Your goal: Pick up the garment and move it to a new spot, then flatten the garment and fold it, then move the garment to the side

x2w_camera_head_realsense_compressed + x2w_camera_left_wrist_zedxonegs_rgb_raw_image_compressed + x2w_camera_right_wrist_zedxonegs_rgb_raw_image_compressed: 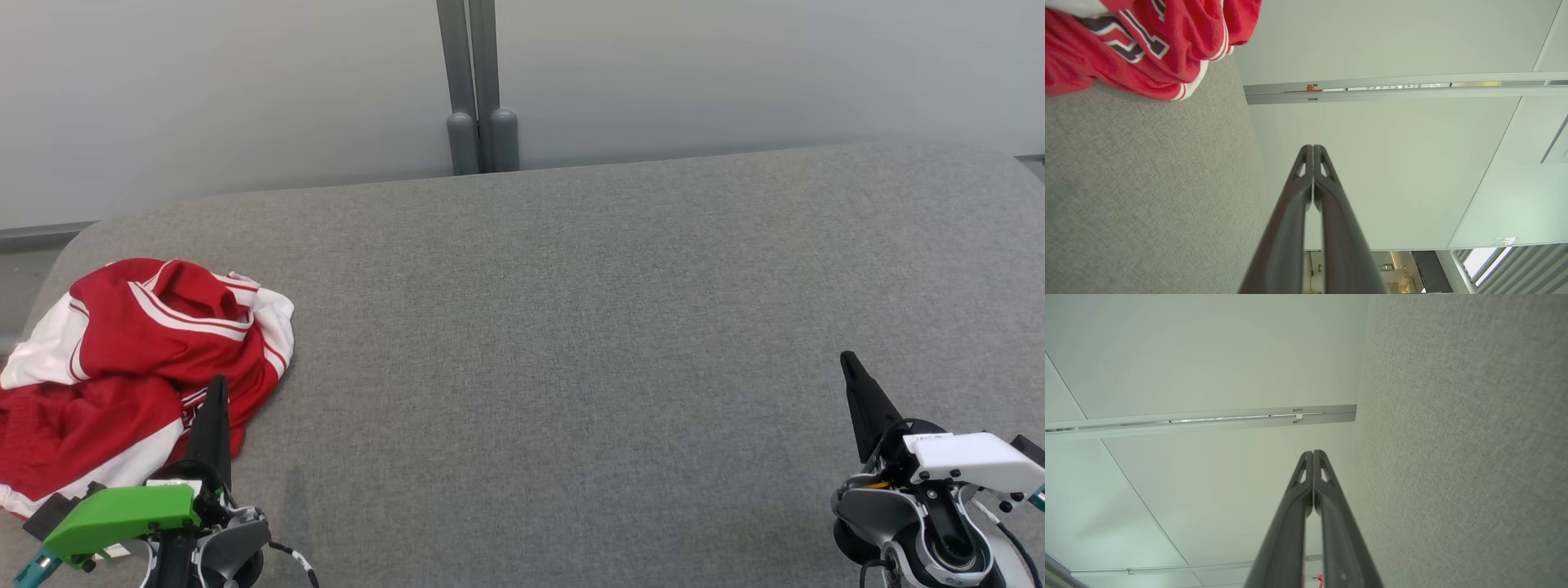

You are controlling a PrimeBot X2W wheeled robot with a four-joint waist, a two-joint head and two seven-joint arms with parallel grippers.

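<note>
head view. a crumpled red-and-white garment (139,367) lies bunched at the left end of a grey fabric-covered surface (588,327), near its rounded left corner and its near edge. white panels and narrow stripes show among the folds, and the piece is neither spread flat nor folded. the left gripper (217,390) rises from the lower left above a green housing (122,510). its two dark fingers are pressed together into one blade, whose tip overlaps the garment's near right part in this view. the right gripper (851,363) rises from the lower right beside a white housing (971,457). its fingers are likewise pressed together, over bare grey fabric and well apart from the garment. behind the surface stands a pale wall (245,98), divided by a grey upright post (478,90).

left wrist view. the left fingers meet at the tips with nothing between them. the garment shows at the top left corner, lying on the grey fabric, with dark white-outlined lettering on the red cloth. the fingertips stand apart from the cloth and point toward the pale wall.

right wrist view. the right fingers meet at the tips and are empty. grey fabric runs down the right side, and the pale wall with a horizontal rail (1208,418) lies to the left.
</note>
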